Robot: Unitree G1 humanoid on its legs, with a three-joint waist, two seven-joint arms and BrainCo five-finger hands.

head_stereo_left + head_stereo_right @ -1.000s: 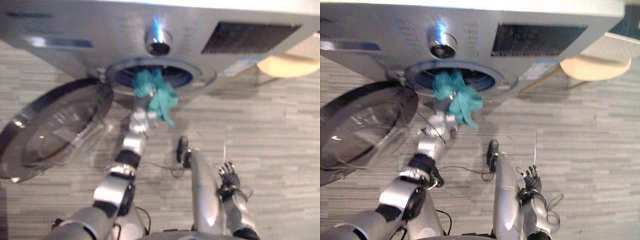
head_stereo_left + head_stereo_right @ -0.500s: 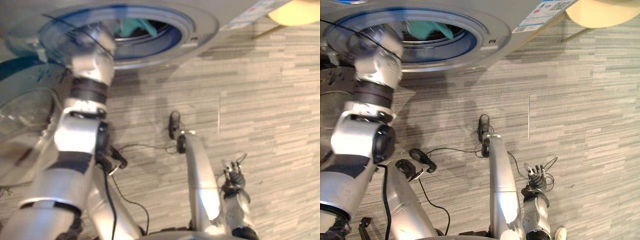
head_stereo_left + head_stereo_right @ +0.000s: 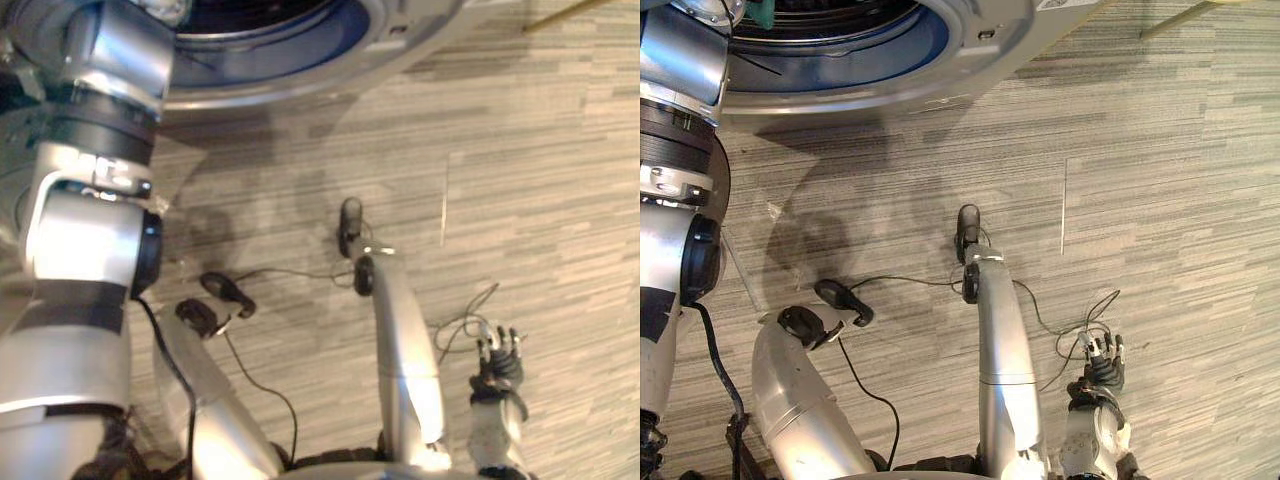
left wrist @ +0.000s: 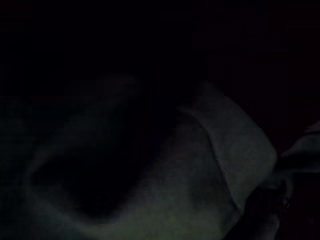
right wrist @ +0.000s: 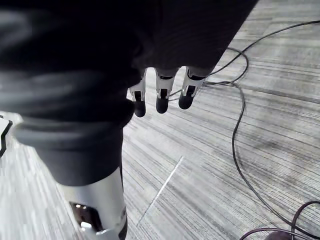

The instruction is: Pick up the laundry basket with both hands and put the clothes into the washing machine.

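The washing machine's round door opening (image 3: 940, 40) lies across the upper part of both eye views. My left arm (image 3: 100, 150) reaches up into its drum, and the hand is hidden inside. A scrap of teal cloth (image 3: 762, 12) shows at the drum's mouth beside the wrist. In the left wrist view, pale folds of cloth (image 4: 200, 165) lie in the dark drum. My right hand (image 3: 1100, 362) hangs low by my side over the floor, its fingers (image 5: 159, 95) straight and holding nothing.
Grey striped floor (image 3: 540, 150) stretches to the right of the machine. A thin pale line (image 3: 445, 205) runs across it. A slanted wooden leg (image 3: 560, 12) shows at the upper right edge.
The camera has dipped and closed in on the machine. The teal cloth that hung at the opening is now inside the drum, and my left arm has gone in after it. The right hand stays low.
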